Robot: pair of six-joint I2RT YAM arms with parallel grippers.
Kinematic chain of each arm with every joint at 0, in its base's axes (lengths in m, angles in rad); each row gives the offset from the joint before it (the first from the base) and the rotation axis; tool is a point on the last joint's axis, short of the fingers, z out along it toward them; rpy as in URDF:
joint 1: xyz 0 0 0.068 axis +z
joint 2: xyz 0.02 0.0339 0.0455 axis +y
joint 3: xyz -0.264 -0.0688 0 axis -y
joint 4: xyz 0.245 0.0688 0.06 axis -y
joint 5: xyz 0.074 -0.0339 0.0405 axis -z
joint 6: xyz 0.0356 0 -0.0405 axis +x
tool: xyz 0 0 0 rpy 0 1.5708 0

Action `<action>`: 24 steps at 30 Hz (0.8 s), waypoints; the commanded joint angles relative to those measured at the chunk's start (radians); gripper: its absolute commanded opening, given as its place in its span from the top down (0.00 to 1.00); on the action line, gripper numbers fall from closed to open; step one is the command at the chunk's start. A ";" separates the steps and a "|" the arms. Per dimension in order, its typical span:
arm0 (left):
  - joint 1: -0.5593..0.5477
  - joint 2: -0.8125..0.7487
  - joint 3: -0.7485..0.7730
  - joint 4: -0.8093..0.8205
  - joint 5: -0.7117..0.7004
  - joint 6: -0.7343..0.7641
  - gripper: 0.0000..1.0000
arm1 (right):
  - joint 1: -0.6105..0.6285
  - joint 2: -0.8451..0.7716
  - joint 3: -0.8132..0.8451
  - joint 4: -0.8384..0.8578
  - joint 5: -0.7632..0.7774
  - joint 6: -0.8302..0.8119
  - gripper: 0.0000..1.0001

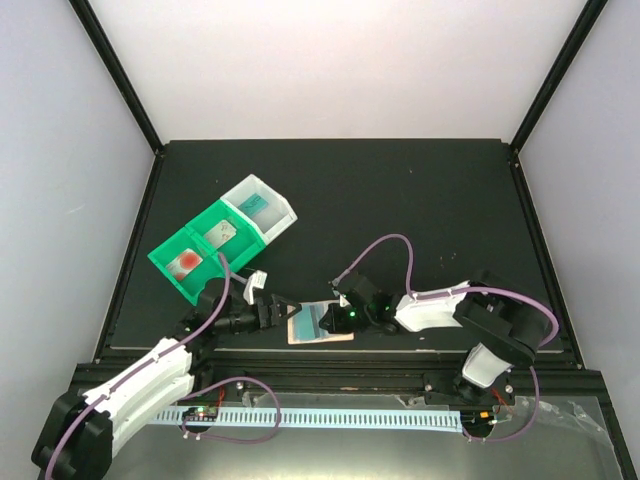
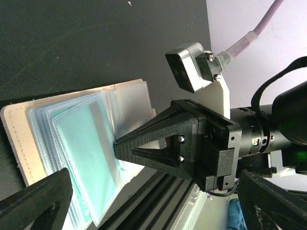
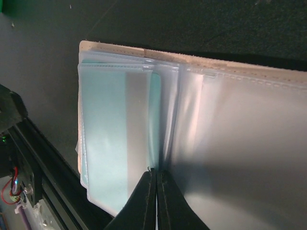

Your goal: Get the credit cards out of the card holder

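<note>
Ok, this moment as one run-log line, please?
card holder: lying open | teal card: inside holder | right end effector: shut at holder's fold | left end effector: open, beside holder

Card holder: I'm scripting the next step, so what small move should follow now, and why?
Probably ease the open left gripper toward the teal card to grasp its edge. The right gripper is shut, its tips pressing on the open card holder near the fold and seemingly pinning it, and the card is not yet out of its sleeve.

Green bin point(image 1: 168, 266), white bin point(image 1: 283, 219), black table point(image 1: 420, 215)
</note>
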 commanded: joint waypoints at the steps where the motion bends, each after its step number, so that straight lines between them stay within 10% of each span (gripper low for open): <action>1: -0.014 0.019 -0.009 0.104 -0.011 -0.051 0.03 | 0.004 0.042 -0.037 0.031 -0.002 0.032 0.99; 24: -0.115 0.124 -0.013 0.134 -0.116 -0.255 0.01 | 0.004 0.043 -0.056 0.087 -0.019 0.060 0.99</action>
